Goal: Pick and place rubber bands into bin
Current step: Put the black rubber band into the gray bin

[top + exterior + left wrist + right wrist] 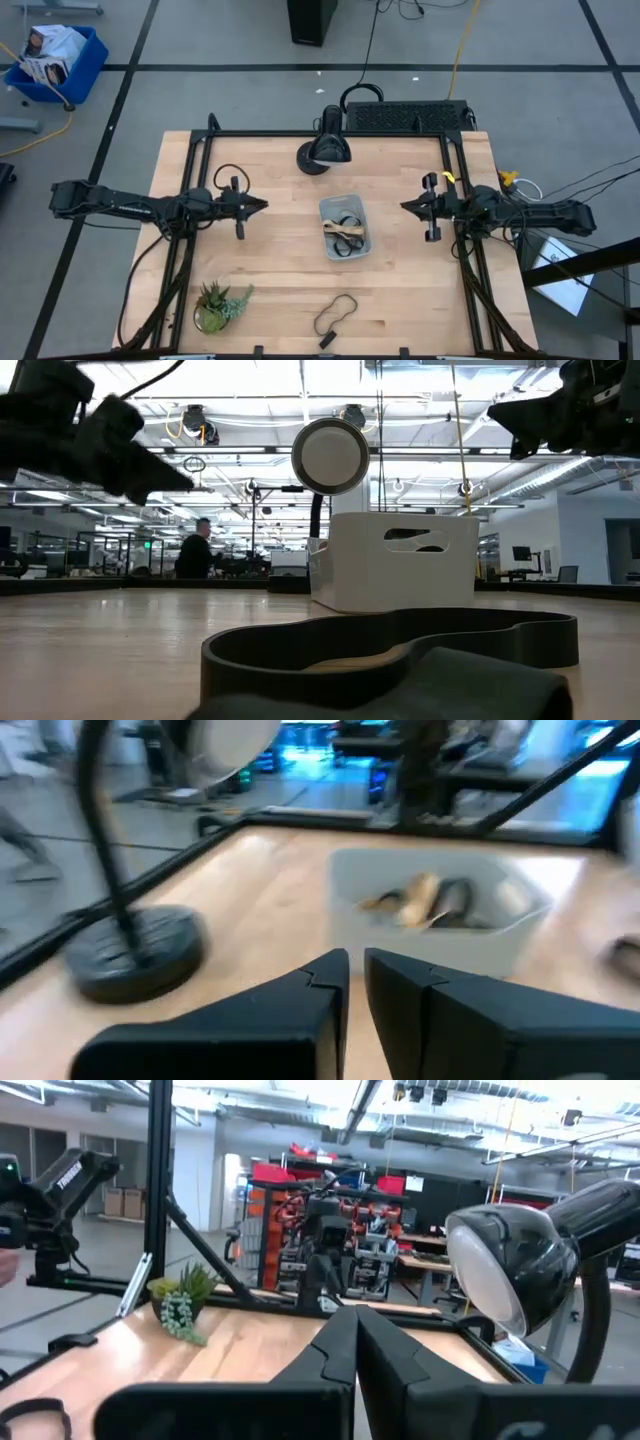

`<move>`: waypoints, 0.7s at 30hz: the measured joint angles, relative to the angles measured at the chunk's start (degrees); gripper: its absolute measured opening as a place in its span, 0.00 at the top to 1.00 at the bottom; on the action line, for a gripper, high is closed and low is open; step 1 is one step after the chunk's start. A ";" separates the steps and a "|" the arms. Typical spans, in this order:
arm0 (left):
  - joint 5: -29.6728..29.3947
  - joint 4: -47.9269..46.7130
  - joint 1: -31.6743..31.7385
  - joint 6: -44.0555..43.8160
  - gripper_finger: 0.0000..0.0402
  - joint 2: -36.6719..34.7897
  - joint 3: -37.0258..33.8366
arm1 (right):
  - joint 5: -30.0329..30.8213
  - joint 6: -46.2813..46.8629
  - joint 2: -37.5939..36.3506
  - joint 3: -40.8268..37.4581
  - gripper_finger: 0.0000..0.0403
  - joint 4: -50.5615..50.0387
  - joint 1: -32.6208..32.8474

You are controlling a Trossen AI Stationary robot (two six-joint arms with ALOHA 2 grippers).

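Note:
The clear bin (345,227) stands at the table's middle with black and tan rubber bands (346,235) lying in it; it also shows in the left wrist view (440,925). One black rubber band (335,315) lies flat on the table near the front edge and fills the foreground of the low view (400,645). My left gripper (262,206) hovers left of the bin, pointing at it, shut and empty (357,965). My right gripper (404,207) hovers right of the bin, pointing at it, shut and empty (357,1320).
A black desk lamp (325,150) stands behind the bin at the far edge. A small potted plant (218,305) sits at the front left corner. Black frame rails (190,200) run along the table's left and right sides. Bare wood lies between bin and loose band.

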 joint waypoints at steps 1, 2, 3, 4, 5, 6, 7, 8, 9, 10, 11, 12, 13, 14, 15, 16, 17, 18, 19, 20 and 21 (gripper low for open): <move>1.13 -1.09 -0.78 -0.69 0.92 0.00 1.42 | 0.01 -0.04 0.00 -0.04 1.00 -0.01 0.00; 2.04 -3.00 -1.80 -0.89 0.95 0.05 3.30 | 0.00 -0.15 0.01 -0.05 1.00 -0.35 0.00; 2.12 -5.71 -2.99 -0.95 0.97 0.61 5.68 | 0.00 -0.51 0.04 -0.05 1.00 -0.67 0.00; 1.78 -8.68 -4.29 -0.95 0.98 1.38 8.31 | 0.00 -0.82 0.04 -0.08 1.00 -0.83 0.00; 0.95 -11.61 -5.85 -0.96 0.98 2.46 11.20 | 0.00 -0.90 0.04 -0.10 1.00 -0.83 0.00; -0.49 -14.46 -7.57 -1.07 0.98 3.97 14.40 | 0.00 -0.93 0.04 -0.10 1.00 -0.82 0.00; -2.06 -16.66 -9.45 -1.32 0.99 5.99 17.78 | 0.00 -0.94 0.04 -0.10 1.00 -0.81 0.00; -3.52 -18.45 -11.33 -1.80 0.99 8.40 21.17 | -0.02 -0.94 0.05 -0.10 1.00 -0.81 0.00; -4.81 -20.66 -13.04 -2.60 0.99 11.11 24.50 | -0.02 -0.84 0.04 -0.10 1.00 -0.77 0.00; -5.72 -23.18 -14.61 -3.49 0.99 14.02 27.72 | -0.01 -0.68 0.04 -0.12 1.00 -0.56 0.00; -6.14 -25.31 -16.09 -4.38 0.99 17.18 30.82 | -0.02 -0.65 0.04 -0.14 1.00 -0.36 0.00; -6.47 -26.84 -17.51 -5.11 0.98 20.54 33.89 | -0.02 -0.61 0.04 -0.14 1.00 -0.18 0.00; -6.78 -28.15 -18.82 -5.69 0.98 23.98 36.93 | -0.02 -0.58 0.06 -0.16 1.00 0.13 0.00; -6.92 -29.26 -20.03 -5.93 0.98 27.17 39.68 | -0.02 -0.57 0.04 -0.16 1.00 0.46 0.00; -6.94 -30.00 -21.20 -6.03 0.98 30.25 42.16 | -0.02 -0.57 0.04 -0.16 1.00 0.59 0.00; -6.95 -30.83 -22.27 -6.21 0.98 33.38 44.49 | -0.02 -0.56 0.04 -0.16 1.00 0.56 0.00; -6.98 -31.42 -23.19 -6.70 0.98 36.50 46.82 | -0.02 -0.56 0.04 -0.16 1.00 0.50 0.00; -6.93 -32.07 -24.00 -7.60 0.97 39.43 48.96 | -0.02 -0.56 0.04 -0.16 1.00 0.48 0.00; -6.77 -32.94 -24.69 -8.63 0.96 42.19 50.96 | -0.02 -0.56 0.04 -0.18 1.00 0.50 0.00; -6.43 -34.09 -25.39 -9.69 0.95 44.88 53.02 | -0.02 -0.52 0.04 -0.20 1.00 0.50 0.00; -5.60 -34.71 -26.02 -10.95 0.93 47.33 54.89 | -0.04 -0.28 0.04 -0.21 1.00 0.49 0.00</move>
